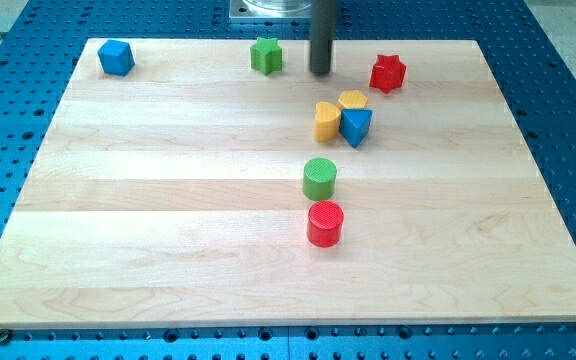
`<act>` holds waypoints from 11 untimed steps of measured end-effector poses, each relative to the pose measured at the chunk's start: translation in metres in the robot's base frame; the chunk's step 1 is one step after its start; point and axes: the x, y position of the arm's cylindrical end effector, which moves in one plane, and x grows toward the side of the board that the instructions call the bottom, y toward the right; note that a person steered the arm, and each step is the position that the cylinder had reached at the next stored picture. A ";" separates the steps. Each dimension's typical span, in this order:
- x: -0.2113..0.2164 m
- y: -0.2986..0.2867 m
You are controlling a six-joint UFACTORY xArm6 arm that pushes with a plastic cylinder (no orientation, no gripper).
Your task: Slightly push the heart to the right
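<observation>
At the table's far left corner sits a blue cube (116, 57), close to the far edge. Further right along that edge is a green star (266, 55), and just to its right my tip (320, 72) rests on the wooden table (168, 220), the dark rod standing upright; it has no jaws, so there is nothing to open or close. Right of my tip, apart from it, lies a red star (388, 73). Nearer than my tip, a cluster touches: a yellow heart (327, 121) on the left, a yellow block (353, 100) behind, a blue triangular block (356, 126) pressed against the heart's right side. Toward the table's middle stand a green cylinder (319, 178) and, nearer, a red cylinder (325, 223). The left half, near edge and right side are open board.
</observation>
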 end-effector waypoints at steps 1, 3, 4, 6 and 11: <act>-0.014 0.077; 0.074 -0.037; 0.091 -0.124; 0.197 -0.246; 0.230 -0.125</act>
